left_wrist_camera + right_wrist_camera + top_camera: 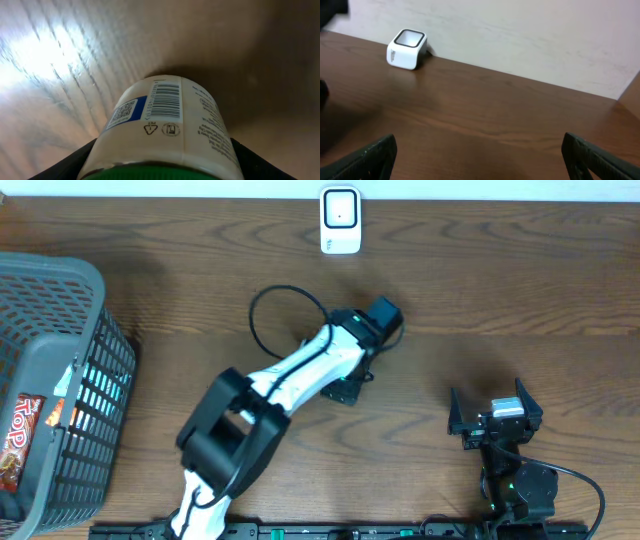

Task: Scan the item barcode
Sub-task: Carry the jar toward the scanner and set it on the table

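Seemingly gripped by left jaws, bottle (165, 135), long axis away from wrist, green cap (150, 176) nearest, right jaws spread.

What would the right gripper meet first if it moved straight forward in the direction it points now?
Nothing close: the right gripper points over bare table toward the wall, probably the first thing met. The white scanner sits left of that line.
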`<state>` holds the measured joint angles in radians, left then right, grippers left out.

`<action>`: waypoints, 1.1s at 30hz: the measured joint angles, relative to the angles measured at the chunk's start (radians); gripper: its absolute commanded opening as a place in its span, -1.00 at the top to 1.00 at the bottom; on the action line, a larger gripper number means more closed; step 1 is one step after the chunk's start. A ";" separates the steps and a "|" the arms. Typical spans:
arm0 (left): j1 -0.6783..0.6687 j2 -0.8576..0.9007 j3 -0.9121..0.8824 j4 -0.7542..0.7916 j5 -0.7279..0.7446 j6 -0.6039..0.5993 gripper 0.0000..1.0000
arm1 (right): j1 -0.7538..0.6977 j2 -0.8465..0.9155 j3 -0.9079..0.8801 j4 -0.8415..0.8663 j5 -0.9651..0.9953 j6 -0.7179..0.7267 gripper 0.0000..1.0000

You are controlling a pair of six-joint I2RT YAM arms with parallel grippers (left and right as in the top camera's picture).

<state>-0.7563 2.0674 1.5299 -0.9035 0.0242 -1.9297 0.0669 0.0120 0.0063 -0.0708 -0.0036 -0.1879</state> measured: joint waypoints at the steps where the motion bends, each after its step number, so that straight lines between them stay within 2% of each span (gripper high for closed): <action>1: -0.002 0.013 0.000 0.011 0.000 -0.028 -0.45 | 0.000 0.000 0.000 0.000 0.000 0.000 -0.99; 4: 0.001 0.024 0.000 0.081 0.003 -0.084 -0.48 | 0.000 0.000 0.000 0.000 0.000 0.000 -0.98; 9: 0.007 0.024 0.000 0.216 0.016 -0.094 -0.89 | 0.000 0.000 0.000 0.000 0.000 0.000 -0.98; 21: 0.006 0.017 0.010 0.243 0.058 -0.026 -0.92 | 0.000 0.000 0.000 0.000 0.000 0.000 -0.99; 28: 0.006 -0.151 0.021 0.250 0.012 0.159 -0.92 | 0.000 0.000 0.000 0.000 0.000 0.000 -0.99; 33: 0.008 -0.370 0.048 0.249 -0.010 0.449 -0.92 | 0.000 0.000 0.000 0.000 0.000 0.000 -0.98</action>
<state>-0.7483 1.6970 1.5780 -0.6540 0.0147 -1.4807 0.0669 0.0120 0.0063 -0.0708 -0.0036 -0.1879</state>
